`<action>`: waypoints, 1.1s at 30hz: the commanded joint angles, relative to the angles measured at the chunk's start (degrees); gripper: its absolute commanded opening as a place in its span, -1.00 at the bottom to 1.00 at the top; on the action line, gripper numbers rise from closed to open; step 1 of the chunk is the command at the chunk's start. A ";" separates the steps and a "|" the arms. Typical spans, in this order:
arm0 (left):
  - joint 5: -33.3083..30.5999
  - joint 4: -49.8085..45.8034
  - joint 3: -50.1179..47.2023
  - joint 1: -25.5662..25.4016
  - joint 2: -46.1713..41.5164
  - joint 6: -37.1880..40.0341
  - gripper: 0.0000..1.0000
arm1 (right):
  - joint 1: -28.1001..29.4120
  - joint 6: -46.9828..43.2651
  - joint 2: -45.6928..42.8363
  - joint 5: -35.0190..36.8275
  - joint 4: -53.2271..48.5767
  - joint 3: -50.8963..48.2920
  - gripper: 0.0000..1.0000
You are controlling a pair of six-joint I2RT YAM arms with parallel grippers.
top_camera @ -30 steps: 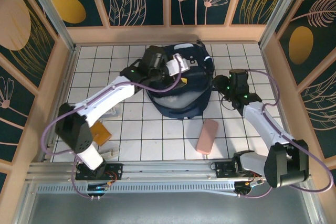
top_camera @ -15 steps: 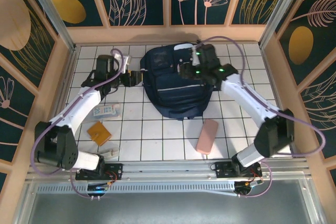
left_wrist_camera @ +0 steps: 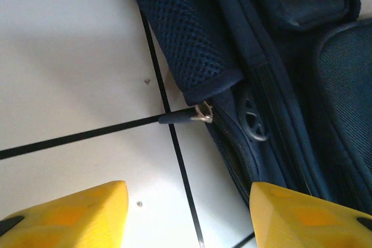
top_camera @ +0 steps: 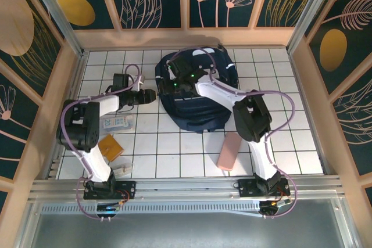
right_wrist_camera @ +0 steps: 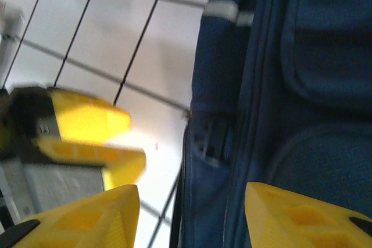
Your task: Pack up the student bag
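The student bag [top_camera: 195, 111], a large dark navy fabric backpack, lies flat on the white tiled table [top_camera: 174, 143], toward 12 o'clock from the middle. From my top view the right arm reaches across the bag. On my right wrist feed the right gripper [right_wrist_camera: 190, 201] hangs over the bag's 9 o'clock edge with its yellow fingers apart and nothing between them, just navy fabric and a pale stripe beyond.

The left gripper [top_camera: 152, 93] sits just beside the bag at 9 o'clock, pointing at it. On my left wrist feed its jaws stand apart over bare tile, clamped on nothing. Ahead of them I see a padded navy mesh strap [left_wrist_camera: 183, 33] and, at its lower end, a small metal zip pull [left_wrist_camera: 202, 112] with a short dark navy tab lying out on the tile.

Further out, a pink oblong pouch [top_camera: 229, 150] lies at 5 o'clock of the bag. A white printed packet [top_camera: 116, 123] and a flat orange square [top_camera: 109, 146] lie at 8 o'clock.
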 commanded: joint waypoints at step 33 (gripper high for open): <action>5.06 39.08 -16.96 0.22 -5.35 3.84 0.22 | 3.46 2.99 22.34 31.62 -18.74 26.11 -0.93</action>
